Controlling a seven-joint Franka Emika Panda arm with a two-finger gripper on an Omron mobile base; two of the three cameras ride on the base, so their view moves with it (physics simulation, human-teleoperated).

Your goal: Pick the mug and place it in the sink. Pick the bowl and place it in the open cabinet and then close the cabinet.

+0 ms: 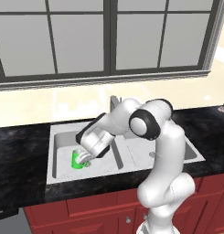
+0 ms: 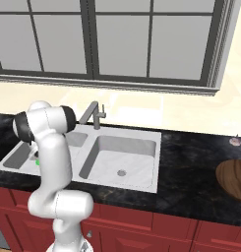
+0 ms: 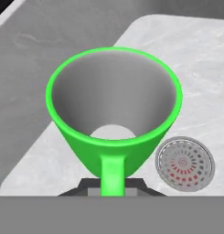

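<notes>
Now, no brand, label or readable writing on anything in view. Tool (image 1: 84, 157) is down inside the left basin of the sink (image 1: 56, 137), nearly shut, fingers pinched on the handle of the mug (image 1: 77, 160). In the hand view the mug (image 3: 114, 114) is bright green with a pale inside, mouth facing the camera, handle (image 3: 112, 176) running down to the dark finger tips at the bottom edge. Round drain (image 3: 185, 163) sits just beside the mug on the marbled basin floor; can't tell if the mug base touches the floor. Basin wall rises close behind the mug; open floor lies past the drain.

From the right base view the sink (image 2: 154, 157) is a double basin, the near basin has open floor around its drain (image 2: 121, 173), and the squared grey faucet (image 2: 94, 114) stands at the back edge between the basins. Only a green sliver of the mug (image 2: 38, 162) shows, behind the arm. Bowl (image 2: 233, 179), dark brown wood, sits on the black surface (image 2: 186, 162) well to the right of the sink, cut off by the picture edge, with bare surface between it and the sink rim. Small pinkish thing (image 2: 235, 141) near the back, too small to tell. Red drawer fronts (image 1: 93, 203) run below the surface's front edge.
</notes>
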